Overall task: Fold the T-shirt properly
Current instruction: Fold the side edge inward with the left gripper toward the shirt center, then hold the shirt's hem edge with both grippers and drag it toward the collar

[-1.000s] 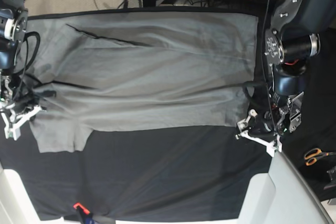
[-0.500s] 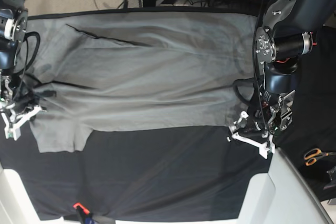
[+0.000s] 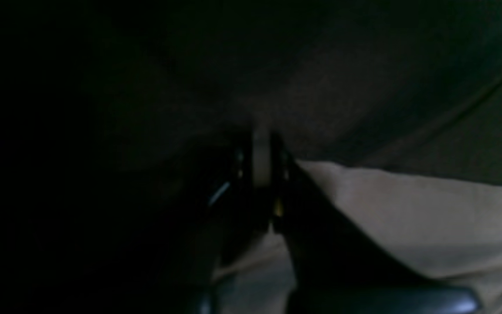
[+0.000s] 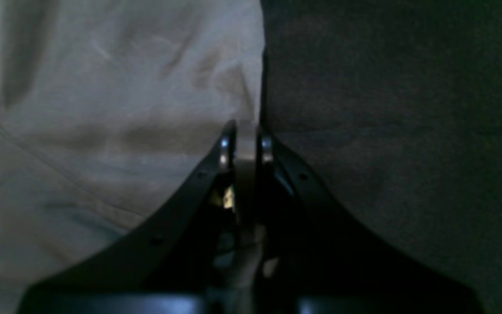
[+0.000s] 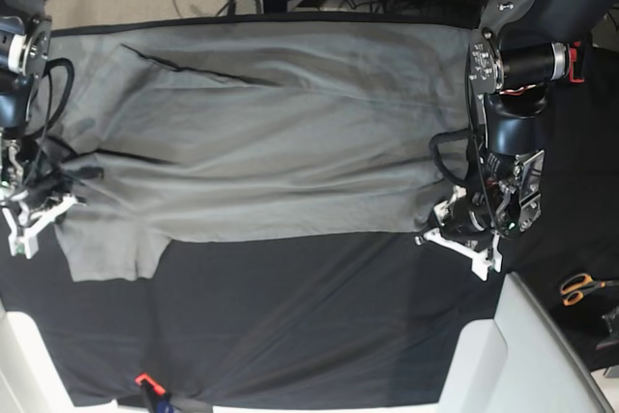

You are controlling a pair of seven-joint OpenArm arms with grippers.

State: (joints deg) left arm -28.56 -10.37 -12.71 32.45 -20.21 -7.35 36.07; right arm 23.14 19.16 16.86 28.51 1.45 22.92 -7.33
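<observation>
The base view looks straight down on the whole surface [image 5: 290, 316]; both wrist views sit low and close behind closed grippers, sharing T-shirt [image 5: 271, 142] edges.

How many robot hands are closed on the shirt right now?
2. The right hand grips the light-grey cotton T-shirt at its edge on the base view's left; the left hand pinches the hem corner on that view's right.

light-grey t-shirt [image 5: 271, 132], black cloth [image 5: 309, 316]

Below the T-shirt [image 5: 261, 142] I see open black cloth [image 5: 309, 326]; orange scissors [image 5: 583, 287] lie well off to its right.
</observation>
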